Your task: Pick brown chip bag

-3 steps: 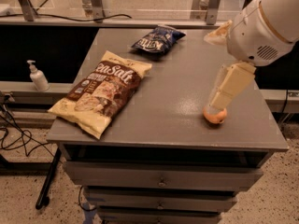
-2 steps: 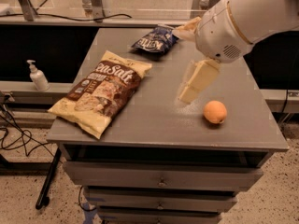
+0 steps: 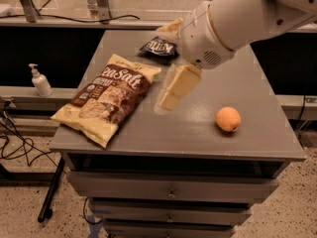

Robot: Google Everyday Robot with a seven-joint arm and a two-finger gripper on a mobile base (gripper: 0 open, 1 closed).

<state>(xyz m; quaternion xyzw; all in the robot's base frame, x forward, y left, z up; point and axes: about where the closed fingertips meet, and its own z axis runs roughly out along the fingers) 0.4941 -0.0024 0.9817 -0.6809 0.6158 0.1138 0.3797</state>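
The brown chip bag [image 3: 106, 98] lies flat on the left part of the grey bench [image 3: 198, 138], face up. Its long axis runs on a diagonal from the lower left to the upper right of the frame. The end with the white "Sea Salt" lettering points to the upper right, toward the middle of the bench. The opposite cream-yellow end points to the lower left and reaches the bench's front left edge.

The gripper [image 3: 164, 67] hangs above the bench in the upper middle of the frame, just right of the bag's upper end, on a thick white arm [image 3: 247, 14] that comes in from the upper right corner. Its cream fingers [image 3: 181, 83] stand apart with nothing between them. The lower one slants down and to the left, its tip just beside the bag's right edge.

A small dark blue chip bag [image 3: 158, 47] lies behind the gripper near the back of the bench. An orange [image 3: 228, 119] sits well apart on the right side. A white pump bottle [image 3: 39, 81] stands on a ledge at the left.
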